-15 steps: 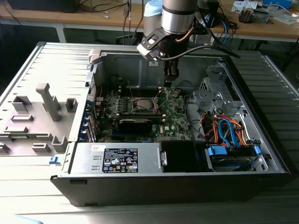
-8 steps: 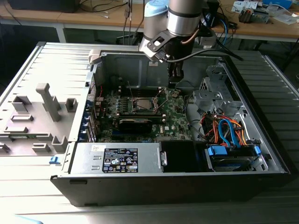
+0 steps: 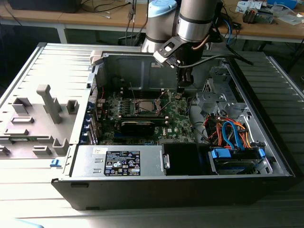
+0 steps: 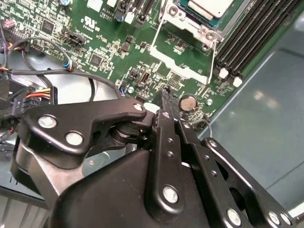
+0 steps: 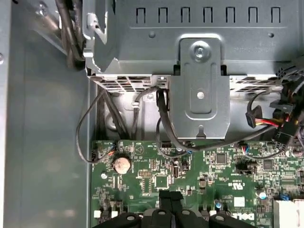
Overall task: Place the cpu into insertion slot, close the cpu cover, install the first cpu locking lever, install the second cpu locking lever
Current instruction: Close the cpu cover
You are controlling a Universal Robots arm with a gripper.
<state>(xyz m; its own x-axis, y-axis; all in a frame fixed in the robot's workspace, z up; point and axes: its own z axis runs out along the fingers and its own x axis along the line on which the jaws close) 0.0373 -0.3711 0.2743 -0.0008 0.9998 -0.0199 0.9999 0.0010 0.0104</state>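
Note:
The insertion slot (image 3: 142, 105) is a silver-framed square on the green motherboard (image 3: 178, 123), inside an open computer case. In the second wrist view the cpu (image 4: 209, 6) lies in it, grey top up, with the silver cpu cover (image 4: 183, 20) framing it. Thin wire levers (image 4: 157, 34) run along the socket's sides; whether they are latched I cannot tell. My gripper (image 3: 183, 86) hangs over the board toward the exterior view's right of the socket, apart from it. Its black fingers (image 4: 166, 107) are shut with nothing between them, tips near a coin battery (image 4: 188, 102).
Black memory slots (image 4: 256, 33) flank the socket. A long black block (image 3: 137, 126) lies in front of it. A metal drive bracket (image 5: 199, 85) and loose cables (image 5: 164, 118) sit beyond the board's edge. A power supply (image 3: 121, 161) and bundled wires (image 3: 228, 133) occupy the case front.

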